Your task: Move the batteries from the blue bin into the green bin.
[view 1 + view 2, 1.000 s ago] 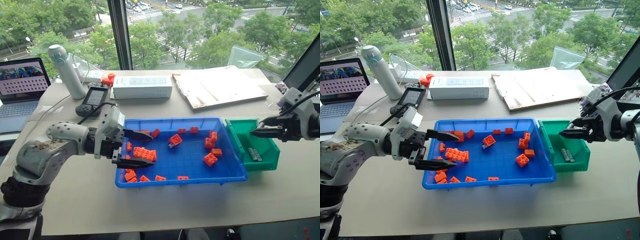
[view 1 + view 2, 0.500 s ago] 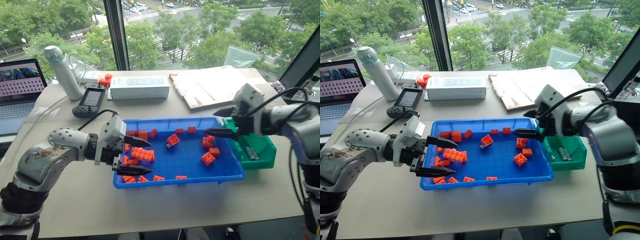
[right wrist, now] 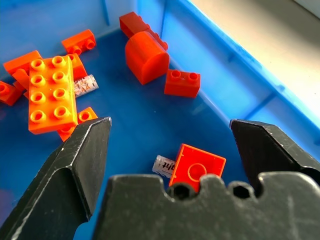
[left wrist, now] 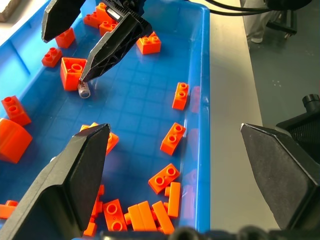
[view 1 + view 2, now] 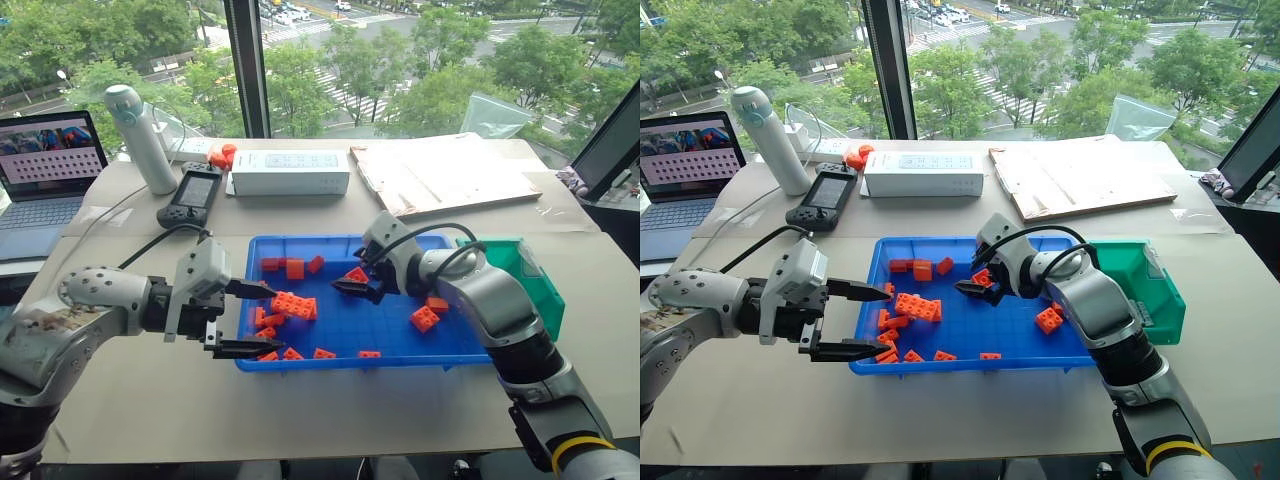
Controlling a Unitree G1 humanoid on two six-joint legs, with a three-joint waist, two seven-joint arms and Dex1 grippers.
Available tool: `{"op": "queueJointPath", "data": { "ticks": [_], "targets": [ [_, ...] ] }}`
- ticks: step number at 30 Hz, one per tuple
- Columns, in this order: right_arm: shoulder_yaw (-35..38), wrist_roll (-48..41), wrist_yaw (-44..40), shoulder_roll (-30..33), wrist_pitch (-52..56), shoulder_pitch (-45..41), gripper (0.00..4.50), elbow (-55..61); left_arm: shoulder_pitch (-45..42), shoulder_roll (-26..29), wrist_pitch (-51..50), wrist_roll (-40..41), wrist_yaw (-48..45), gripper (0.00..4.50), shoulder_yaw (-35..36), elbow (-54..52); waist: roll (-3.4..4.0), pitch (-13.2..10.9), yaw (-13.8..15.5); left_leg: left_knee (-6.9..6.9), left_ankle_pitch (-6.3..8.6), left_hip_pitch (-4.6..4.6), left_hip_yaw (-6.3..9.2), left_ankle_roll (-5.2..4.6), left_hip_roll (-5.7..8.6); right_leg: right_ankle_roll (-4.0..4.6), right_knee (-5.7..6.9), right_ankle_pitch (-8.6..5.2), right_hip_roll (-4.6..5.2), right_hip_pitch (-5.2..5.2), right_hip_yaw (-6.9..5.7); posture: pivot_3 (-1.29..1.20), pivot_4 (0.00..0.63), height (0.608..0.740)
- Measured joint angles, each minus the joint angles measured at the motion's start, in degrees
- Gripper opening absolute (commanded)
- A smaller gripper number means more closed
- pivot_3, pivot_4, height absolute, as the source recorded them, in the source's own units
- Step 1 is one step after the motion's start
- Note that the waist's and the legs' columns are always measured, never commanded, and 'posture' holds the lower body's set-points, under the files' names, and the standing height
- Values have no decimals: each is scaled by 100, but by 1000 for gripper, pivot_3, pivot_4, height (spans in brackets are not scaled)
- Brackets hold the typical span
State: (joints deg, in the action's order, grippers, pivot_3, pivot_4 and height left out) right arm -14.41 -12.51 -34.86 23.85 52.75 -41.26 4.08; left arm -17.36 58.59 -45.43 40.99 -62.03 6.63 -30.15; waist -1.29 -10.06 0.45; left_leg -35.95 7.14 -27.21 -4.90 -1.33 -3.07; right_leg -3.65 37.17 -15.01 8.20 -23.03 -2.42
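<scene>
Desk by the window, laptop and boxes sitting along the back, and I'm working over the blue bin [image 5: 300, 240] in the middle of it. My right hand [image 3: 169, 126] is hovering low over the bin floor with its fingers spread wide, gripping nothing. The battery [image 3: 162, 165] I'm going for is lying flat just ahead and below that hand, one end tucked against a square orange brick [image 3: 197, 170].

Here's the catch: its long axis is running roughly along the line from one finger to the other, so I reckon I'm needing a wrist turn to close across its sides, and the brick is crowding one end.

My left hand [image 5: 260, 320] is also gaping and holding nothing, sitting at the bin's left rim with one finger over the bin and the other over the desk, so the right is clearly the nearer one. A second battery [image 3: 84, 85] is lying against the big studded plate [image 3: 51, 95], closer to the left hand. The green bin [image 5: 545, 300] is waiting off to my right, touching the blue one.
</scene>
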Motion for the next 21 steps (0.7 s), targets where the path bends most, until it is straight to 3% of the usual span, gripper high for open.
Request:
{"op": "queueJointPath", "data": {
  "ticks": [3,4,6,11,16,21],
  "targets": [
    [71,-1,127,-175,1,38,4436,-186,76,0,-2,58,72,4500,105,-92,0,0,5,0,0,-3,0,0,0,0,-1,0,0,-1,0,0,150,730],
    [75,-1,138,-216,1,74,3930,-236,82,0,-3,78,92,4500,124,-118,0,0,7,0,0,-3,0,0,0,0,-1,0,0,-1,-1,0,150,730],
    [75,4,163,-239,1,153,3558,-309,131,1,-9,114,133,4500,144,-176,0,0,6,0,0,-3,-1,0,0,0,-1,0,0,-1,-1,0,150,730],
    [155,38,247,-211,0,196,1800,-388,185,18,-73,191,173,4500,159,-262,0,0,-4,1,-1,-3,0,1,-1,1,1,0,-1,-4,0,0,150,730],
    [443,-166,-68,-82,-217,184,1800,-353,64,15,-71,189,121,4500,82,-229,1,-1,8,1,-1,-4,0,1,0,0,0,1,-1,-4,0,0,150,730],
    [931,-432,-689,1085,-187,212,1800,-163,-324,-53,131,50,-78,4500,-276,109,1,0,45,-3,-1,-4,1,-3,2,-3,-8,2,-1,-5,-3,0,150,730]
  ]
}}
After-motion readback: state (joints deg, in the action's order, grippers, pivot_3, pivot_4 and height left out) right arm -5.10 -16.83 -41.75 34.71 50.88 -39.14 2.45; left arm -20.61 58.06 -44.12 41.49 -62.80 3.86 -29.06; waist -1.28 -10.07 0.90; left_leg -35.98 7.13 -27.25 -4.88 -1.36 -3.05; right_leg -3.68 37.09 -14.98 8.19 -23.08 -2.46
